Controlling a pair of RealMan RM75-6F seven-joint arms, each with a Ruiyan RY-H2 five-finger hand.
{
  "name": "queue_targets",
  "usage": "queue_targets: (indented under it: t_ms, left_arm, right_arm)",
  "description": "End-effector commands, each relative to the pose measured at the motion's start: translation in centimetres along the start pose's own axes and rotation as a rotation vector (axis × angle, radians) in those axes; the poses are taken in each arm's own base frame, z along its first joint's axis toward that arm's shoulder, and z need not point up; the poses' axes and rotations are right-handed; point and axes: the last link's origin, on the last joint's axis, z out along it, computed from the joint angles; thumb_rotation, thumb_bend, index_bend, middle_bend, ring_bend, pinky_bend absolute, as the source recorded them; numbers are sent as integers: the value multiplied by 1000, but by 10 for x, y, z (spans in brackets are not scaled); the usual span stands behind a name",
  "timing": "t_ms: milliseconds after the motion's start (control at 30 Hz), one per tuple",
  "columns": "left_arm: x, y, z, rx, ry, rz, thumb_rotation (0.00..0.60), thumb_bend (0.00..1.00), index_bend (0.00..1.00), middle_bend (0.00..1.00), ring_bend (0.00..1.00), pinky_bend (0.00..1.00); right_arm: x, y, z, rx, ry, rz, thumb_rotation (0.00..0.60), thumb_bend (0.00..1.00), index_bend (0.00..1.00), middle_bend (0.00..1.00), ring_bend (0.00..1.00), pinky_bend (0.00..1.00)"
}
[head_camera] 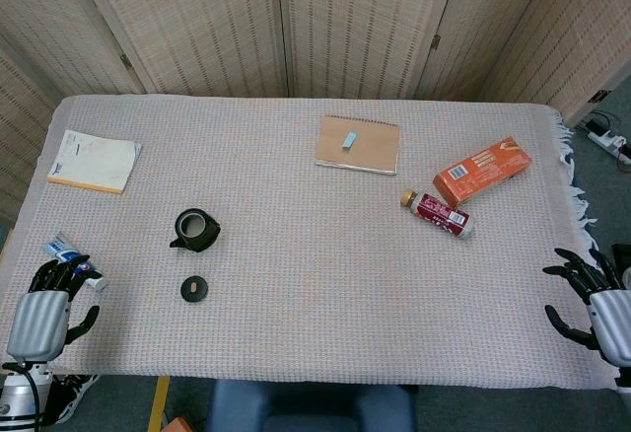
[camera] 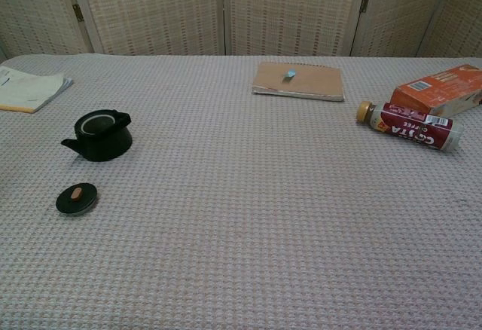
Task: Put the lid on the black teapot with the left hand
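The black teapot [head_camera: 195, 230] [camera: 100, 135] stands uncovered on the left part of the table, spout pointing left. Its round black lid [head_camera: 195, 288] [camera: 77, 198], with a small brown knob, lies flat on the cloth just in front of the pot. In the head view my left hand [head_camera: 44, 309] hovers at the table's near left corner, fingers apart and empty, well left of the lid. My right hand [head_camera: 596, 299] is at the near right edge, fingers spread, holding nothing. The chest view shows neither hand.
A small tube [head_camera: 71, 255] lies beside my left hand. A yellow-edged booklet [head_camera: 94, 162] sits at the far left, a brown notebook [head_camera: 358, 144] with a blue eraser at the back. An orange box [head_camera: 482, 171] and a lying bottle [head_camera: 439, 213] are on the right.
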Motion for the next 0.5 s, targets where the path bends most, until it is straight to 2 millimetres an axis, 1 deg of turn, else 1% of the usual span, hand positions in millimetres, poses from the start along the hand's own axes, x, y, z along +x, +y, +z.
queue_targets:
  t_ms: [33, 400, 500]
  left_arm:
    - [0, 0, -1, 0, 3, -4, 600, 272, 338, 139, 177, 120]
    - [2, 0, -3, -18, 11, -13, 600, 272, 333, 139, 190, 132]
    - [1, 2, -2, -40, 13, -9, 600, 273, 333, 139, 216, 152]
  right_arm:
    - [-1, 0, 1, 2, -3, 4, 600, 372, 279, 172, 240, 64]
    - [5, -2, 3, 14, 26, 8, 600, 371, 279, 180, 247, 65]
    - [7, -1, 2, 13, 34, 9, 600, 371, 279, 180, 250, 64]
